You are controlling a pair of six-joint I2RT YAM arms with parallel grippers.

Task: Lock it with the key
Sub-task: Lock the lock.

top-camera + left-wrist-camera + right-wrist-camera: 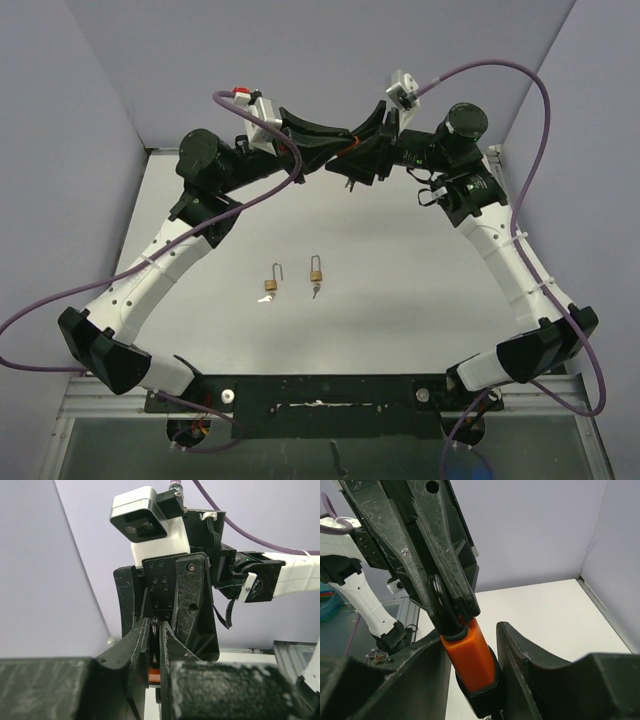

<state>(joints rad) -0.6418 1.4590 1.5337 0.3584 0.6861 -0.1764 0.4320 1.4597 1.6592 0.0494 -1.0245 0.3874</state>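
The orange padlock (470,652) is held aloft at upper centre of the top view, its shackle clamped in the left gripper (451,600), presumably steadied for keying. Its body is bracketed by the right gripper (470,635) — whether that grip is closed cannot be told.

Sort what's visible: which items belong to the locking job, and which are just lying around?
In the job: orange padlock, left end effector clamped on its shackle, right end effector around it.
Lying about: open brass padlock, second brass padlock, small keys at both.
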